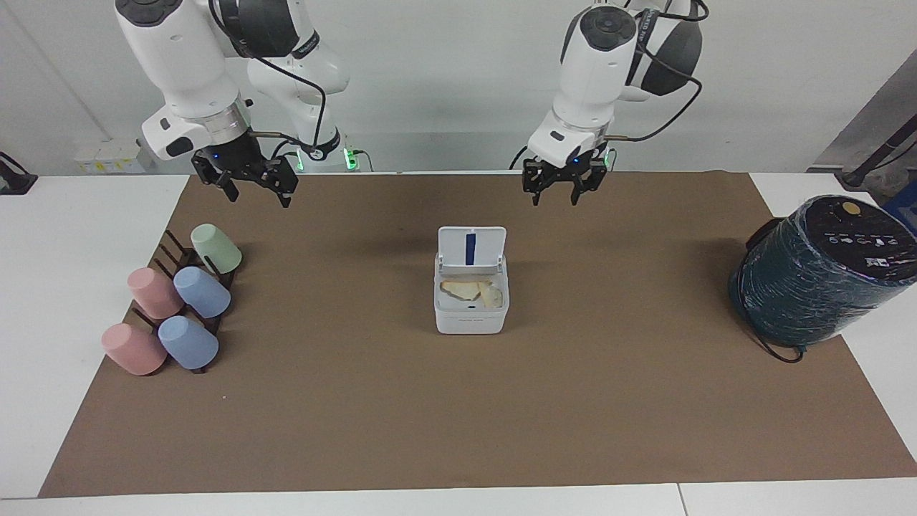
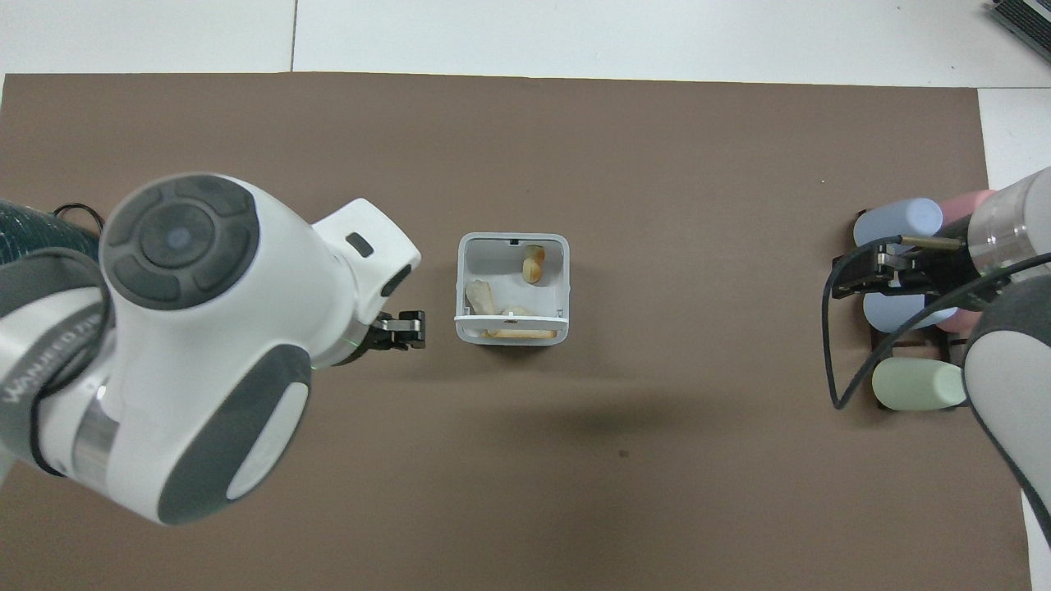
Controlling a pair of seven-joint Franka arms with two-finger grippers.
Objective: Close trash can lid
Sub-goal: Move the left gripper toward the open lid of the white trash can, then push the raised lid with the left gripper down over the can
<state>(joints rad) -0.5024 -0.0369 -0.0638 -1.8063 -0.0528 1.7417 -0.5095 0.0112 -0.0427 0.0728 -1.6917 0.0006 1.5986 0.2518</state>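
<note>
The trash can (image 1: 471,319) is a small white cube in the middle of the brown mat, with food scraps inside. Its lid (image 1: 487,247) stands upright on the edge nearer to the robots, blue stripe showing. In the overhead view the trash can (image 2: 566,279) is open and the lid (image 2: 511,315) shows edge-on. My left gripper (image 1: 555,199) is open and empty in the air, over the mat just beside the trash can toward the left arm's end (image 2: 410,331). My right gripper (image 1: 259,198) is open and empty, waiting over the cup rack (image 2: 854,275).
Several pastel cups (image 1: 202,292) lie on a dark rack at the right arm's end of the mat. A large dark teal wrapped cylinder (image 1: 817,276) stands at the left arm's end. The brown mat (image 1: 458,416) covers most of the white table.
</note>
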